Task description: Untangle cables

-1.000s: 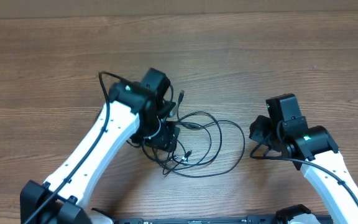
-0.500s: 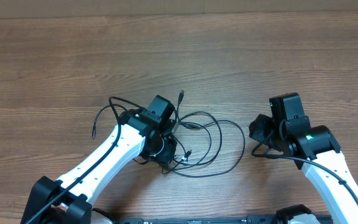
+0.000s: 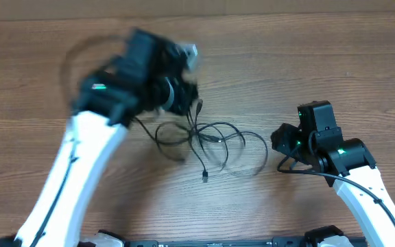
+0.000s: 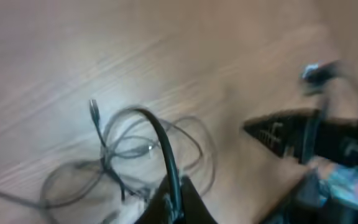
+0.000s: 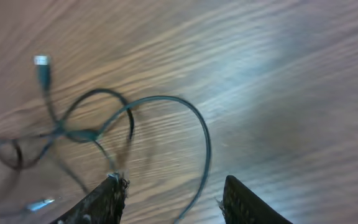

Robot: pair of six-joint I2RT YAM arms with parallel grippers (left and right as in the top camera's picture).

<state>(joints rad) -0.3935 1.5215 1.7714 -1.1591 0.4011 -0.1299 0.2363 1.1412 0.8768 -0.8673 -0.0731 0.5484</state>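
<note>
The cables (image 3: 211,140) lie as a loose tangle of thin black loops in the middle of the table, with one plug end (image 3: 204,177) trailing toward the front. My left gripper (image 3: 179,96), blurred with motion, hovers over the tangle's far left side. In the left wrist view it (image 4: 174,200) is shut on one black cable strand (image 4: 160,134), which arcs up from the pile. My right gripper (image 3: 280,140) hovers well above the table at the tangle's right edge. It stands open (image 5: 176,199), and the outer cable loop (image 5: 204,149) lies on the table below its fingers.
Bare wood-grain table (image 3: 307,62) surrounds the tangle. A silver-tipped plug (image 5: 41,62) lies at the far side of the loops in the right wrist view. The right arm (image 4: 309,134) shows dark at the right of the left wrist view.
The left gripper shut on a cable strand, then swung up and toward the far side, dragging the tangle back and spreading its loops. The right arm barely moved.
</note>
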